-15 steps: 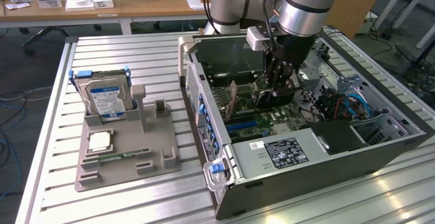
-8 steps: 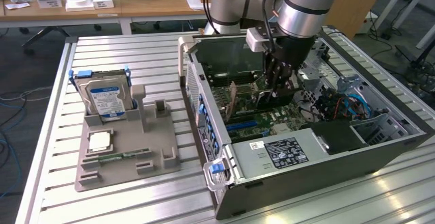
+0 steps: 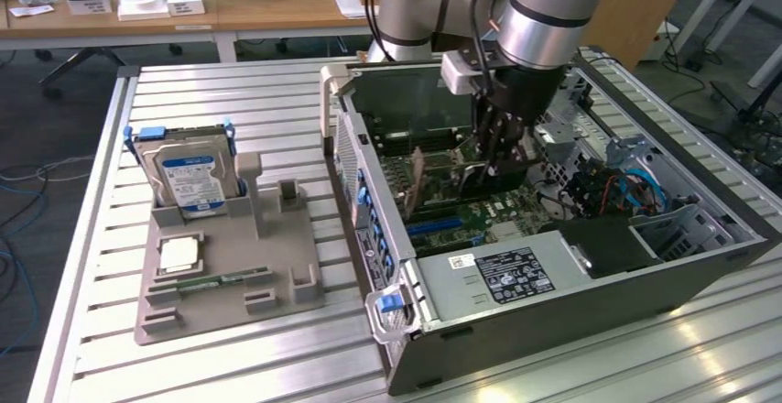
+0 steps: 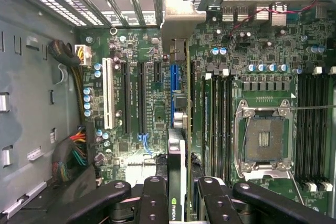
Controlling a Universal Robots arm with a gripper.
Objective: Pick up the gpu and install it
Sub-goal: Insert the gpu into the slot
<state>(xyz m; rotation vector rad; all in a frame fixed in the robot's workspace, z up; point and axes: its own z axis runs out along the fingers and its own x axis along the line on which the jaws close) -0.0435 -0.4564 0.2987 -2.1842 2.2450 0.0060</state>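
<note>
- My end effector [image 4: 180,192] is closed on the gpu [image 4: 176,156]. In the wrist view, 2 dark fingers [image 4: 155,198] press its opposite faces, and the card stands on edge between them.
- In the exterior view the gpu hangs inside the open computer case [image 3: 574,330], right of the frame's centre. It sits over the motherboard [image 4: 142,51], with its silver bracket toward the case wall on the exterior view's left.
- I judge it light and stiff but fragile. It is a thin green board with a black cooler block, so twisting or side load could stress the board or its contacts.
- The sound place to hold it looks like the cooler block and the long upper edge, away from the bracket and the contact edge. My grip appears to sit there, near the end opposite the bracket.
- The faces look smooth, so the card could tilt between the pads if it is pushed off-axis.
- The contact edge is hidden beneath the card, so I cannot tell whether it touches a slot or hangs clear.
- The card's own body covers whichever of the long expansion slots [image 4: 140,98] lies under it.
- In the exterior view my arm and wrist block the grip itself.
- The hard drive [image 3: 183,179] stands in the grey holder [image 3: 220,302] on the surface [image 3: 220,101], well apart from the case.
</note>
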